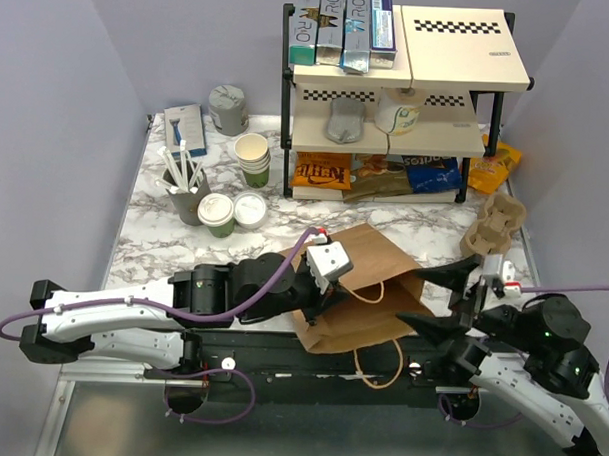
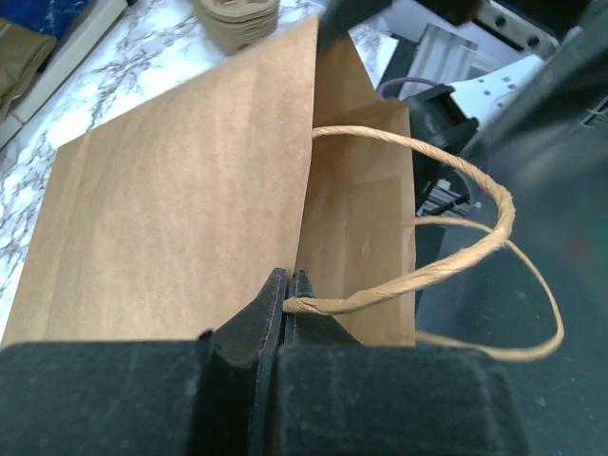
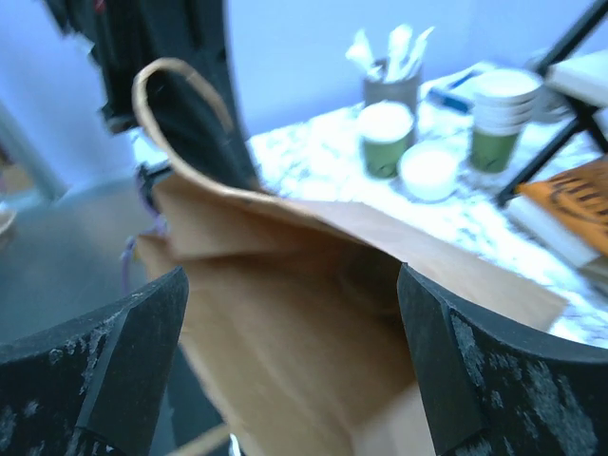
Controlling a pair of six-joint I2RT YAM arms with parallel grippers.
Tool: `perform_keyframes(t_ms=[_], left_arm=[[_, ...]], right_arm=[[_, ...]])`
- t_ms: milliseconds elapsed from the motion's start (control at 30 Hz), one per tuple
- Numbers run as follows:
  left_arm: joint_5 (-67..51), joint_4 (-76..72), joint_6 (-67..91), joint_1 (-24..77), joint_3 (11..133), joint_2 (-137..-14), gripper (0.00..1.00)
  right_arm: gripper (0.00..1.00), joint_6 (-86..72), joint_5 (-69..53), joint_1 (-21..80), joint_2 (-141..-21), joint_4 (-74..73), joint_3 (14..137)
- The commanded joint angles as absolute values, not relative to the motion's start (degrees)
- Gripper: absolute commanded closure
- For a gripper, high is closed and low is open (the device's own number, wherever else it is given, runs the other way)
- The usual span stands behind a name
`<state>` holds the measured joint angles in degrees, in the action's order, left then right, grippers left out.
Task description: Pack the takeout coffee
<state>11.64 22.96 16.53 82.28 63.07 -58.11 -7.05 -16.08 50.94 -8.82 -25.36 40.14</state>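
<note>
From above, the lidded coffee cup (image 1: 217, 214) is seen on the marble table (image 1: 154, 245), well apart from the brown paper bag (image 1: 368, 280), so packing is judged barely begun. In the left wrist view, the left gripper (image 2: 285, 299) is pressed together on the bag's creased rim beside its twisted handle (image 2: 456, 256). In the right wrist view, the right gripper (image 3: 290, 294) is held spread before the blurred, wide-open mouth.
</note>
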Motion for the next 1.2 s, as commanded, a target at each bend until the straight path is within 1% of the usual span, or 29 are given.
perform_keyframes(t_ms=[0,67,133,267,467,600,633,700,733,867,900,967,1033,1167], left_arm=[[6.2,22.9,17.8,83.8,60.0,-56.7,1.00],[5.4,22.5,18.5,84.1,59.0,-56.5,1.00],[4.4,21.8,18.9,84.2,58.1,-56.3,1.00],[1.9,18.9,20.1,84.3,56.9,-54.7,1.00],[3.4,18.1,21.0,84.5,56.2,-53.2,1.00],[8.2,17.7,20.7,84.5,58.1,-52.5,1.00],[13.0,18.0,21.4,84.5,59.2,-52.6,1.00],[17.0,19.1,21.8,84.5,63.2,-53.7,1.00],[20.3,19.9,22.5,84.5,64.5,-54.2,1.00],[27.6,22.0,25.6,84.2,70.7,-58.5,1.00],[28.8,22.9,26.8,83.8,74.0,-59.6,1.00],[29.5,26.4,28.7,81.8,77.2,-63.0,1.00],[27.6,27.7,30.8,79.6,80.0,-65.1,1.00],[20.5,27.6,33.8,72.6,82.4,-70.7,1.00]], right_arm=[[0.00,-10.2,-0.2,51.3,-5.0,-22.9,42.1],[0.00,-11.0,3.2,51.2,-1.2,-21.6,41.4],[0.00,-11.3,3.6,51.3,2.7,-18.8,39.7],[0.00,-11.3,3.3,51.3,4.3,-17.2,39.0],[0.00,-11.1,3.2,51.2,-2.9,-21.5,42.9],[0.00,-11.2,5.5,51.3,-8.2,-22.1,44.6],[0.00,-11.5,7.5,51.2,-9.2,-22.1,45.3],[0.00,-13.3,9.9,51.3,-11.0,-23.4,48.0],[0.00,-14.3,13.7,51.3,-13.1,-24.3,49.0],[0.00,-20.9,22.0,51.3,-18.3,-30.3,55.2],[0.00,-22.3,23.3,51.3,-19.2,-32.7,56.3],[0.00,-27.4,27.7,51.2,-21.9,-35.2,60.5],[0.00,-29.9,30.8,51.2,-23.6,-38.8,64.0],[0.00,-28.0,35.1,51.3,-26.0,-40.3,66.6]])
